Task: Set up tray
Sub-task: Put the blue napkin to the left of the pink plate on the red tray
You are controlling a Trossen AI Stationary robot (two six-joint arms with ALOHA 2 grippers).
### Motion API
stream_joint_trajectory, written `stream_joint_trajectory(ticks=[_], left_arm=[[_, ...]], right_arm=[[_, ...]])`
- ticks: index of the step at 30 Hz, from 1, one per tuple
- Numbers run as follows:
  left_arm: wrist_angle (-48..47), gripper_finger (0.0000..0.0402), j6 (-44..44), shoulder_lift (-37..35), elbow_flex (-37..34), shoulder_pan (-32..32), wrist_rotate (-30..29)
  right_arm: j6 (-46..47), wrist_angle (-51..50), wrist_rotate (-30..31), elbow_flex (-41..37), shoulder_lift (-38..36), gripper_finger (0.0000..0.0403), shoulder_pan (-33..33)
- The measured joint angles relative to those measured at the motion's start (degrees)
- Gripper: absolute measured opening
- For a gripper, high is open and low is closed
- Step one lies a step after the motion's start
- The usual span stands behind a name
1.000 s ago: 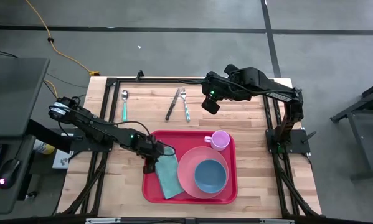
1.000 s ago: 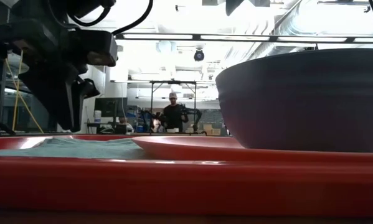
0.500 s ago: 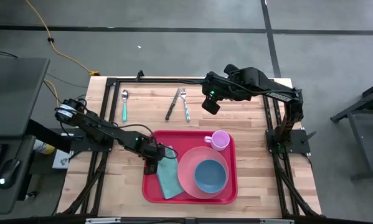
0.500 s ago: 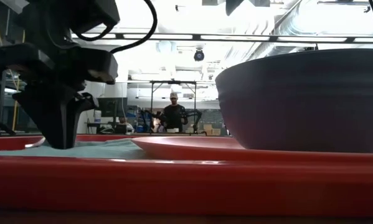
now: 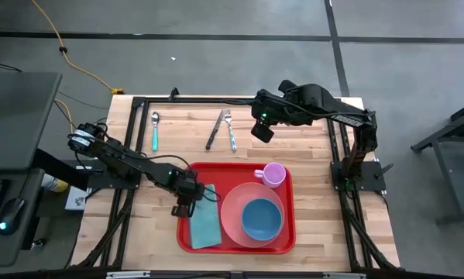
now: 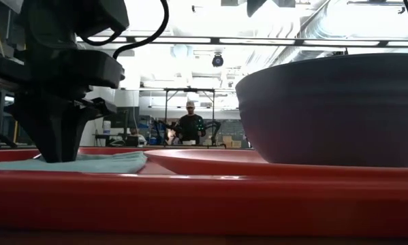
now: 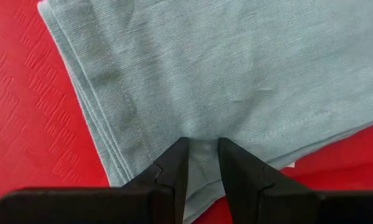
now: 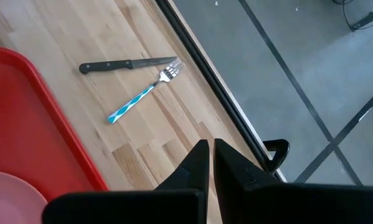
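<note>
The red tray (image 5: 232,174) lies at the table's near middle, carrying a pink plate (image 5: 232,209) with a blue bowl (image 5: 261,218) on it, a pink cup (image 5: 273,174) and a folded teal napkin (image 5: 206,226). The napkin lies flat on the tray's left part, beside the plate. My left gripper (image 5: 187,204) stands over the napkin's far left corner and is part open on it; the low view shows the left gripper (image 6: 54,153) down on the napkin (image 6: 88,163). My right gripper (image 5: 261,132) hovers shut above the far table, touching nothing. My left gripper comes from above, pointing down, and presses on the napkin's top surface (image 7: 203,149) with its two fingertips (image 7: 174,158) apart, close to the stacked edge of several layers (image 7: 105,149). The napkin (image 7: 236,68) lies flat on the tray (image 7: 24,112).
A teal-handled spoon (image 5: 155,130), a black knife (image 5: 214,130) and a teal-handled fork (image 5: 230,130) lie on bare wood beyond the tray; the right wrist view shows the knife (image 8: 127,64) and fork (image 8: 142,96) near the far edge. A person stands in the room behind.
My left gripper has come down onto the napkin and moved a little toward the table's left edge. The napkin has slid with it away from the plate and turned, so that it lies straighter along the tray's left side. The right arm kept still.
</note>
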Motion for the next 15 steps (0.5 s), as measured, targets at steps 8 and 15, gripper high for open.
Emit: stream_joint_trajectory(ticks=[8, 15], left_arm=[[-0.95, 0.0124, 7.96, 0.06, -0.15, 3.98, 0.83], [-1.06, 0.0124, 16.81, 0.11, 0.05, 7.98, 2.74]], right_arm=[[0.19, 0.01, -0.27, 0.0, 0.0, 0.0, 0.0], [0.47, 0.0, -1.36, 0.0, 0.0, 0.0, 0.01]])
